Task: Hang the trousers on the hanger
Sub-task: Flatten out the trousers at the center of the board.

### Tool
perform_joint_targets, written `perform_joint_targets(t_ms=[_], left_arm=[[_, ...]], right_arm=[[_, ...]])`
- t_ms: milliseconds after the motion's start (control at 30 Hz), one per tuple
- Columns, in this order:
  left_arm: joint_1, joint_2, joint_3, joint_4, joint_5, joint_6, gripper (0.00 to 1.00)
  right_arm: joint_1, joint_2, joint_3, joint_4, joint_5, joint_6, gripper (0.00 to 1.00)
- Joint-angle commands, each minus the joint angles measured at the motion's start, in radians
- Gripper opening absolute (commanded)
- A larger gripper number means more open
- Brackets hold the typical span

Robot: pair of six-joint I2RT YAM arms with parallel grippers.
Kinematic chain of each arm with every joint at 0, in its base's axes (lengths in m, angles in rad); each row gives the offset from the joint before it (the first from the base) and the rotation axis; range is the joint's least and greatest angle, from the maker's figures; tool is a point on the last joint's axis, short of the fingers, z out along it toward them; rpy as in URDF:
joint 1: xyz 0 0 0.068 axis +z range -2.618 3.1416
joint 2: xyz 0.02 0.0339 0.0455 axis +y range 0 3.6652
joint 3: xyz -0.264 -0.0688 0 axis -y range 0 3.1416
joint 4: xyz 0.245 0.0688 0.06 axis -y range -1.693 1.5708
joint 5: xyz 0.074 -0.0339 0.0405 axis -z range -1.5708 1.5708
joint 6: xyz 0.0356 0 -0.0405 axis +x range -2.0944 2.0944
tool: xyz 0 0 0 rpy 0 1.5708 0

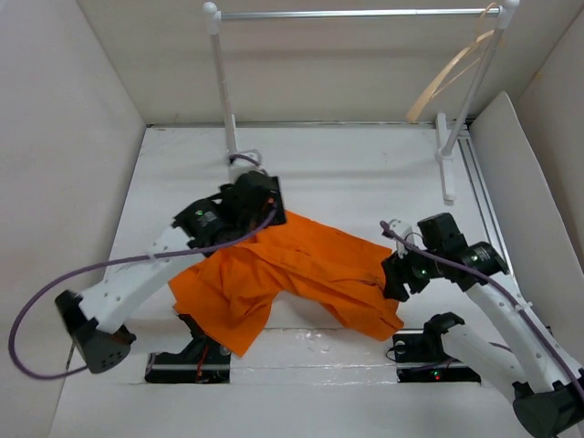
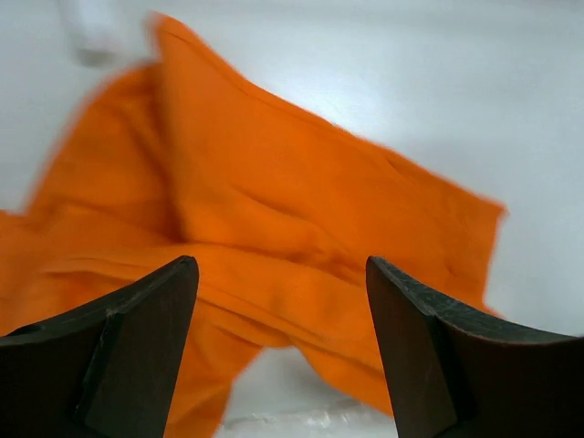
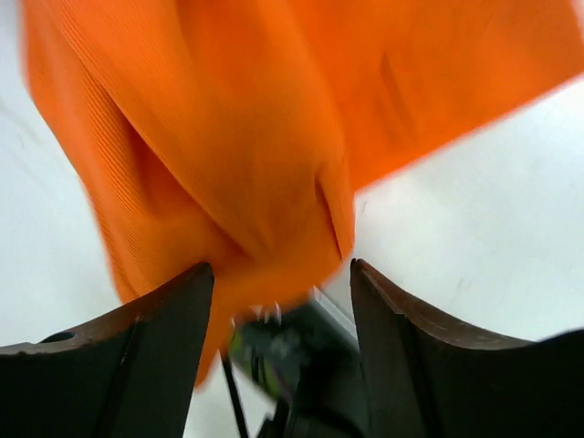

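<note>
**Left gripper (image 2: 281, 274) and right gripper (image 3: 280, 274) both spread, nothing hung yet**

Both sets of fingers stand wide apart and neither pinches anything. In the left wrist view the orange cloth lies below and beyond the fingers. In the right wrist view a bunched fold sits just ahead of the gap, blurred, with no finger pressed on it.

The trousers (image 1: 292, 265) lie crumpled on the table (image 1: 365, 173) on the near side of the rack (image 1: 356, 14), well apart from its bar. The left gripper hovers near the foot of the rack's left post, over the far edge of the cloth. The right gripper is farther from the rack, on the near side of its right post, at the right end of the cloth. The hanger (image 1: 447, 78) hangs from the rack's right end, beside the right post, and carries nothing.

By my reading the task is at its start. No grasp is made, the garment is unfolded and untidy, and the hanger has not been reached. What is left is to take hold of the trousers, lift them, bring them to the hanger and drape them over it.

Count: one pair of trousers, one hanger, one rack with two posts and one bar, two grippers.
</note>
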Motion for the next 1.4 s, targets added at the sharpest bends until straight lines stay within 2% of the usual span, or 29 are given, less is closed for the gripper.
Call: perform_joint_targets(t_ms=[0,33,100,133,167,200,267,300,367,400,433,467,533,567,600,633,667,733,767,833,867,967,1200,1300,1367], left_arm=[[-0.239,0.075,0.012,0.12,0.09,-0.052,0.7],[-0.284,0.117,0.041,0.12,0.069,-0.077,0.73],[-0.34,0.143,0.06,0.074,0.073,-0.149,0.73],[-0.34,0.14,0.028,0.083,0.109,-0.154,0.74],[-0.34,0.117,0.002,0.131,0.131,-0.16,0.74],[-0.34,0.097,-0.034,0.159,0.15,-0.175,0.74],[-0.309,0.05,-0.121,0.205,0.192,-0.19,0.75],[-0.293,0.041,-0.143,0.213,0.218,-0.194,0.75],[-0.282,0.036,-0.181,0.21,0.278,-0.215,0.8],[-0.282,0.037,-0.19,0.204,0.295,-0.227,0.81],[-0.33,0.033,-0.222,0.187,0.318,-0.273,0.81],[-0.331,0.033,-0.223,0.187,0.318,-0.273,0.81],[-0.346,0.001,-0.267,0.163,0.294,-0.315,0.81],[-0.346,-0.015,-0.282,0.158,0.288,-0.35,0.81],[-0.346,-0.032,-0.301,0.157,0.28,-0.362,0.81],[-0.346,-0.061,-0.336,0.155,0.256,-0.373,0.8],[-0.346,-0.074,-0.356,0.152,0.242,-0.397,0.8],[-0.346,-0.084,-0.397,0.12,0.207,-0.414,0.8],[-0.346,-0.087,-0.402,0.108,0.185,-0.427,0.8],[-0.346,-0.095,-0.407,0.097,0.153,-0.445,0.81],[-0.346,-0.099,-0.407,0.098,0.151,-0.448,0.81],[-0.346,-0.11,-0.424,0.106,0.183,-0.457,0.81],[-0.355,-0.167,-0.585,0.178,0.275,-0.494,0.81],[-0.355,-0.139,-0.626,0.222,0.3,-0.497,0.76],[-0.355,-0.127,-0.643,0.258,0.308,-0.497,0.69]], right_arm=[[0.008,-0.039,0.042,0.212,-0.047,0.081,0.66],[0.008,-0.034,0.019,0.243,-0.102,0.093,0.59],[0.051,-0.002,-0.063,0.292,-0.255,0.125,0.51],[0.089,-0.005,-0.084,0.307,-0.267,0.156,0.41],[0.216,-0.039,-0.099,0.339,-0.261,0.193,0.28],[0.287,-0.063,-0.105,0.352,-0.209,0.292,0.26],[0.42,-0.088,-0.133,0.417,-0.198,0.38,0.23],[0.55,-0.074,-0.145,0.451,-0.215,0.441,0.22],[0.661,-0.025,-0.11,0.482,-0.178,0.458,0.22],[0.721,0.048,-0.072,0.461,-0.096,0.422,0.24],[0.722,0.121,0.099,0.351,-0.03,0.355,0.48],[0.722,0.122,0.1,0.35,-0.029,0.354,0.48],[0.641,0.183,0.215,0.283,0.121,0.261,0.69],[0.595,0.185,0.253,0.286,0.153,0.239,0.71],[0.532,0.184,0.272,0.306,0.169,0.188,0.72],[0.383,0.178,0.258,0.33,0.17,0.17,0.72],[0.31,0.177,0.236,0.393,0.176,0.161,0.7],[0.19,0.184,0.121,0.48,0.222,0.147,0.69],[0.085,0.211,0.085,0.548,0.241,0.155,0.69],[-0.007,0.245,-0.021,0.631,0.238,0.175,0.69],[-0.09,0.283,-0.047,0.681,0.226,0.185,0.7],[-0.171,0.35,-0.117,0.778,0.204,0.19,0.72],[-0.191,0.47,-0.16,0.879,0.261,0.211,0.74],[-0.191,0.533,-0.186,0.944,0.23,0.259,0.74],[-0.179,0.553,-0.2,0.985,0.228,0.282,0.66]])
